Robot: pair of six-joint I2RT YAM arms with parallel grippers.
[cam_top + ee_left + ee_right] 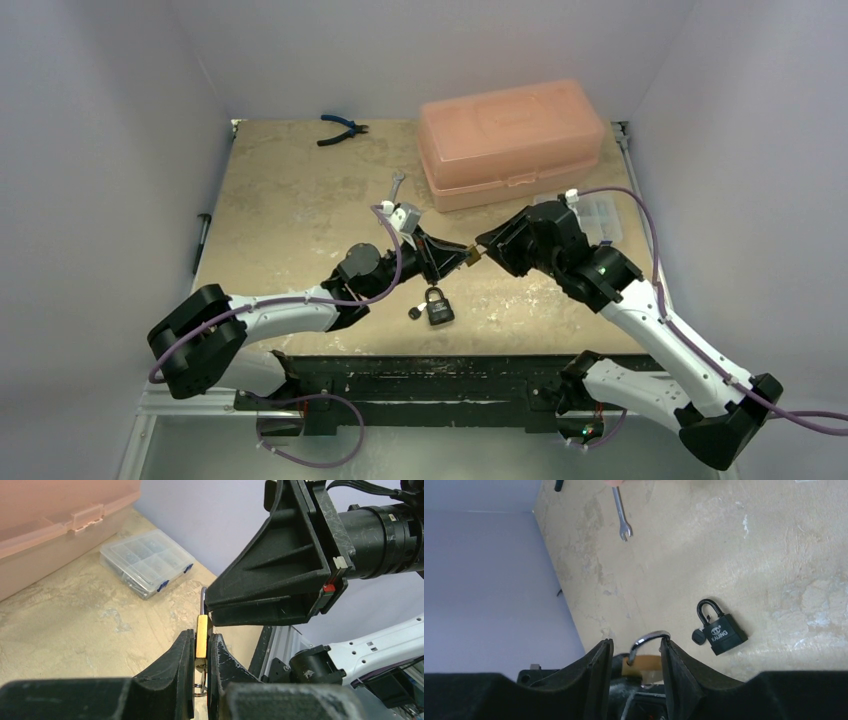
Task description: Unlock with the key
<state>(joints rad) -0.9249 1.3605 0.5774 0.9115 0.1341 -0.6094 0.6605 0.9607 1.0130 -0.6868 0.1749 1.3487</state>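
A small brass padlock stands upright between the fingers of my left gripper, which is shut on its body. Its steel shackle points toward my right gripper. That gripper is open around the shackle: one finger touches the shackle's end and the other stands clear of it. A wire key ring hangs under the lock; the key on it is hidden between the fingers. In the top view both grippers meet above the table's middle, around the brass padlock.
A black padlock lies on the table below the grippers with a black-headed key beside it. A pink plastic box, a clear parts organiser, a spanner and pliers lie farther back.
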